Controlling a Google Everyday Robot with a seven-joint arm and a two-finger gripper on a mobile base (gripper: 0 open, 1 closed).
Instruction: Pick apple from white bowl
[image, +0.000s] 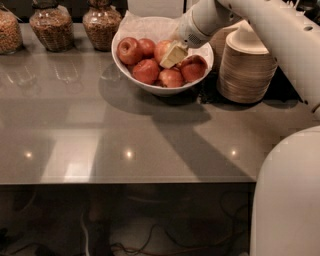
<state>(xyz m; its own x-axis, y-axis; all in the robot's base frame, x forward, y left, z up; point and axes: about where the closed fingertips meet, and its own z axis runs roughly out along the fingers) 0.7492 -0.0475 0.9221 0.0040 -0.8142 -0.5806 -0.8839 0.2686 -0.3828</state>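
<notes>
We find the gripper (173, 54) lowered into the white bowl (150, 89), its pale tip just above the pile of fruit, near the middle and angled down to the left from the white arm (270, 30) that enters from the upper right. The gripper is about half open and closing; we cannot tell whether it has hold of anything. The apple (161, 48) — the palest of the pile — lies in the bowl towards the back, just beside the gripper tip on its left; whether the two touch cannot be made out. Darker red apples (129, 50) surround it on the left, front and right. Crinkled white paper (145, 25) lines the bowl and rises behind the fruit. The bowl stands on a grey glossy countertop (150, 140), towards its far edge. A stack of tan disposable bowls (247, 70) stands just beside it on the right. Three glass jars (50, 25) of brown dry goods stand in a row to the left along the back. The robot's white body (290, 200) fills the lower right corner.
</notes>
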